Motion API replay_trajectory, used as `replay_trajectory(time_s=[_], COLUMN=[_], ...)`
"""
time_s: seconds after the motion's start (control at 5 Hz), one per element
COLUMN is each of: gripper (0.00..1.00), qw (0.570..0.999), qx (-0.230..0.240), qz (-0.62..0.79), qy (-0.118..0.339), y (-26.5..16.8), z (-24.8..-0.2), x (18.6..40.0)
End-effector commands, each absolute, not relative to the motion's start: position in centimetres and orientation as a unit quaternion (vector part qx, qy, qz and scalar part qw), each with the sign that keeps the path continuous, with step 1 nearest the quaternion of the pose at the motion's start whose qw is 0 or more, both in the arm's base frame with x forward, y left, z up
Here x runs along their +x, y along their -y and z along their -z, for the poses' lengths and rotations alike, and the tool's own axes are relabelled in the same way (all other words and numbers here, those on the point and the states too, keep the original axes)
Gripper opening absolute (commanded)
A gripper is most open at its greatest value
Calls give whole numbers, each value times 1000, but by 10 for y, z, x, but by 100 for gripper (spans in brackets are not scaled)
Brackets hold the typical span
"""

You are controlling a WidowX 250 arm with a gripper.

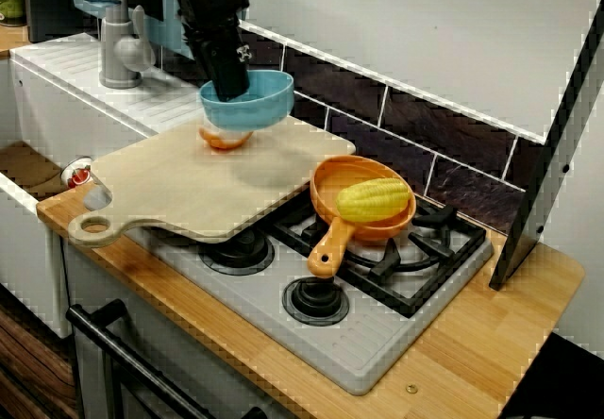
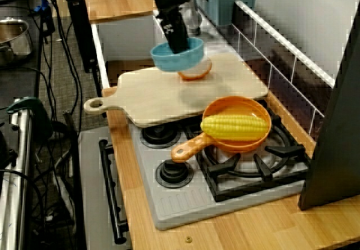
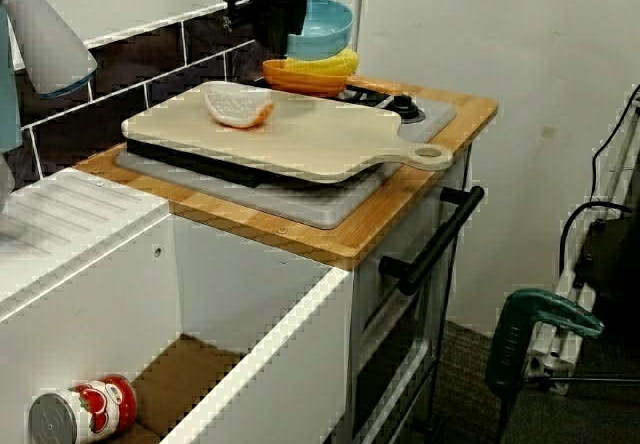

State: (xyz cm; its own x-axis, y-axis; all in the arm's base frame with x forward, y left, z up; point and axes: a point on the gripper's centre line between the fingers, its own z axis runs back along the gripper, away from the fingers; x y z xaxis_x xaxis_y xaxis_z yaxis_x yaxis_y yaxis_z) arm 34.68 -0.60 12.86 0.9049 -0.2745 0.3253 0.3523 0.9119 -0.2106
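Observation:
In the view facing the tiled wall, my black gripper reaches down into a light blue bowl and is shut on its rim. The bowl hangs tilted a little above the far edge of a pale wooden cutting board. Just beneath the bowl, an orange-and-white food piece lies on the board. The view from the stove end shows the same gripper, bowl and food piece. From the sink side, the bowl is clearly off the board, and the food piece lies apart from it.
An orange pan holding a yellow corn cob sits on the right burner, its handle pointing forward. The board covers the left burners. A grey faucet stands by the sink, where a tomato can lies. A dark slanted panel stands at the right.

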Motion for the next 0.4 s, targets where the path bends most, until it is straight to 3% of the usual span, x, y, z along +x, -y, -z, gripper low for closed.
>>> replay_trajectory(time_s=[0.0,0.2], gripper=[0,0], qw=[961,962], qx=[-99,-99], qz=[196,187], qy=[169,172], y=[5,3], z=[-134,-127], x=[381,390])
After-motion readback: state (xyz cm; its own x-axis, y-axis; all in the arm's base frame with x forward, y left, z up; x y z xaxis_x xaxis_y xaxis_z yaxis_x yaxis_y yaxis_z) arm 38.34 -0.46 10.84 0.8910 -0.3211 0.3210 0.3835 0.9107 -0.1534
